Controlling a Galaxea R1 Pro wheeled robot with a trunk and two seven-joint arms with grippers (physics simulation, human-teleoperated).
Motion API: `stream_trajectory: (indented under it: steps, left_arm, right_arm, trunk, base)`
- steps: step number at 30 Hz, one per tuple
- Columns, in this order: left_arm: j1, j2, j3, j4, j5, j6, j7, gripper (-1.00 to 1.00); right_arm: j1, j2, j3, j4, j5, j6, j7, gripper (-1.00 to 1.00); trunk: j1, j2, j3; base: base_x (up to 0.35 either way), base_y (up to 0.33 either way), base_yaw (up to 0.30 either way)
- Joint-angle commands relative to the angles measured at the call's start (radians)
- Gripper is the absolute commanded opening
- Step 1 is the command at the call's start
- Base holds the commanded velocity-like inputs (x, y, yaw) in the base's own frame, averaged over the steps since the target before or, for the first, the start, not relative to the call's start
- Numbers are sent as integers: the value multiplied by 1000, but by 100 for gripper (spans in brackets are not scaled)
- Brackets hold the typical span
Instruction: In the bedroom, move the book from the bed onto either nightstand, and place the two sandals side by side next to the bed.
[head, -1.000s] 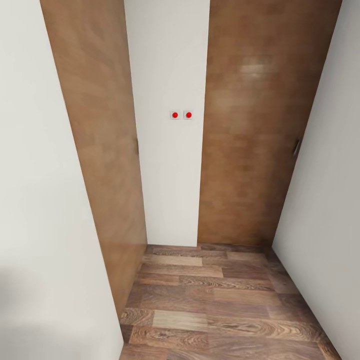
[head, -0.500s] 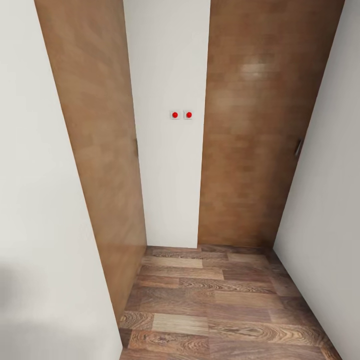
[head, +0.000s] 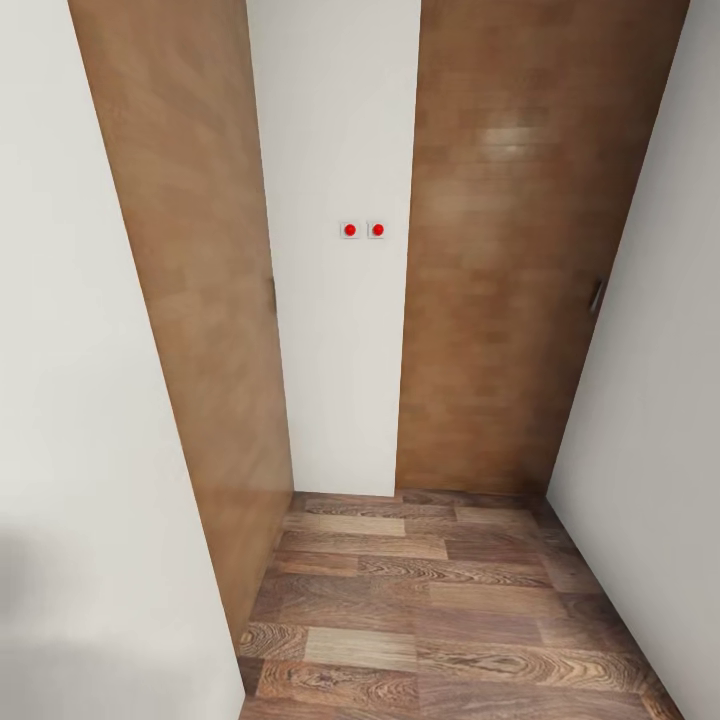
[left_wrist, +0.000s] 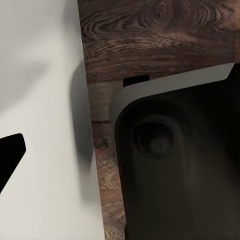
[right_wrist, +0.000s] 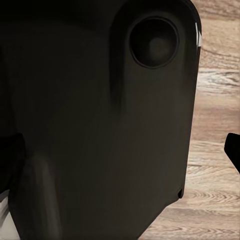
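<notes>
The book, the bed, the nightstands and the two sandals are out of view. I face a narrow hallway end with a wood-plank floor (head: 430, 600). In the left wrist view one dark fingertip (left_wrist: 10, 155) pokes in at the edge, in front of a white wall. In the right wrist view another dark fingertip (right_wrist: 234, 150) shows at the edge, over the plank floor. Nothing is seen held, and the frames do not reveal how far either pair of fingers is apart.
A brown wooden door (head: 200, 300) stands on the left and another (head: 500, 300), with a handle (head: 595, 295), on the right. Between them is a white wall strip with two red-button switches (head: 363, 230). White walls (head: 80, 450) close both sides. My dark base (left_wrist: 180, 165) is below the arms.
The whole head picture has shifted very slightly, so the camera moved a little. Nothing in the hallway itself has changed.
</notes>
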Motion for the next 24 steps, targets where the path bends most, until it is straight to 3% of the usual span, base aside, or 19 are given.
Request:
stream_trajectory:
  steps: [1,24]
  left_arm:
    - [0,0,-8,1,-1,-3,6,100]
    - [-1,0,-8,1,-1,-3,6,100]
  right_arm:
    - [0,0,-1,0,0,-1,1,100]
    - [0,0,-1,2,0,-1,1,100]
  trunk:
    - [0,0,-1]
    - [0,0,-1]
  base:
    - [1,0,0]
    - [17,2,0]
